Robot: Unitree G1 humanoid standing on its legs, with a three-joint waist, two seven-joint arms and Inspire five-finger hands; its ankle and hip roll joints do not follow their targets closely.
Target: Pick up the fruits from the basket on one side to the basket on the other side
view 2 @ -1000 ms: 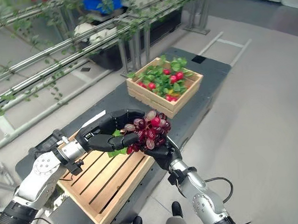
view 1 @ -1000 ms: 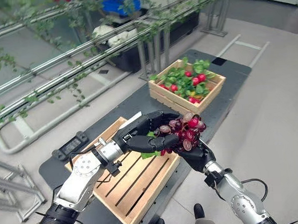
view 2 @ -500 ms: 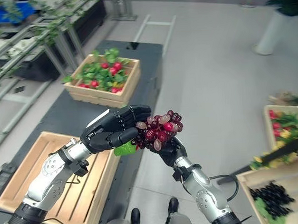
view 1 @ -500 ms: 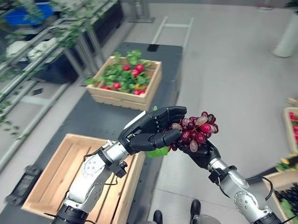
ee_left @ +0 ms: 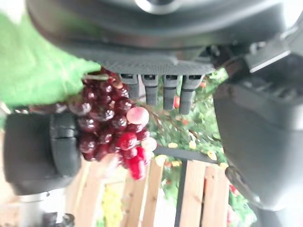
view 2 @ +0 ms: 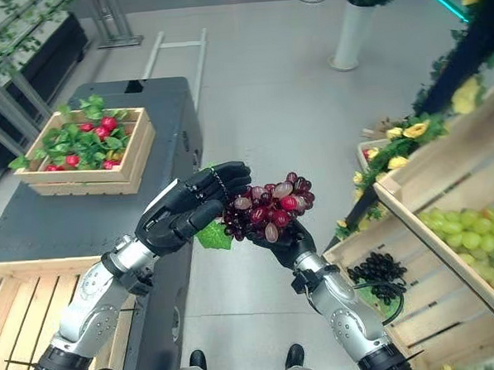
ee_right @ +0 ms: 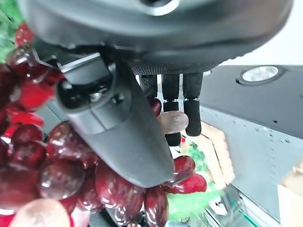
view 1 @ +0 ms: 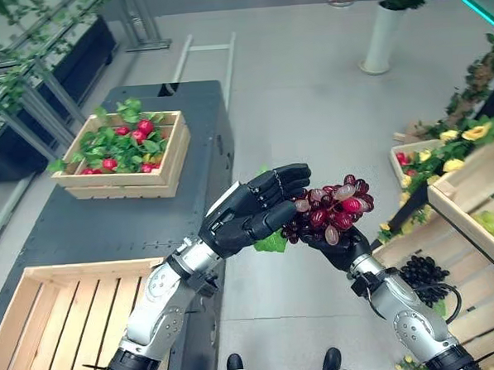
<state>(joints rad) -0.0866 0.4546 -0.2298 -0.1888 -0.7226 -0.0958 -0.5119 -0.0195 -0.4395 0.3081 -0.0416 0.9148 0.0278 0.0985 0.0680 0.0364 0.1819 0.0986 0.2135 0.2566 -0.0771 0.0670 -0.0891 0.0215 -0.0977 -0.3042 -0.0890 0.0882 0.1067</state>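
A bunch of red grapes [view 1: 327, 211] with a green leaf [view 1: 272, 242] hangs in mid-air above the grey floor, just past the right edge of the dark platform [view 1: 108, 229]. My left hand [view 1: 244, 214] is open beside the bunch's left side. My right hand [view 1: 337, 248] cups it from below with its fingers closed round it. The grapes [ee_left: 111, 127] show close up in the left wrist view, and in the right wrist view the grapes [ee_right: 57, 175] press against the thumb.
A wooden crate [view 1: 119, 190] of red fruit and leaves sits on the platform's far end. An empty slatted crate [view 1: 47, 328] lies at the near left. At the right stand wooden crates with green grapes [view 2: 460, 228], dark grapes [view 1: 421, 271] and yellow flowers [view 1: 460, 134].
The camera has swung to the right, so the crates slid left and the right-hand crates came into view. Only my right hand keeps hold of the bunch, which is now over the floor beside the platform.
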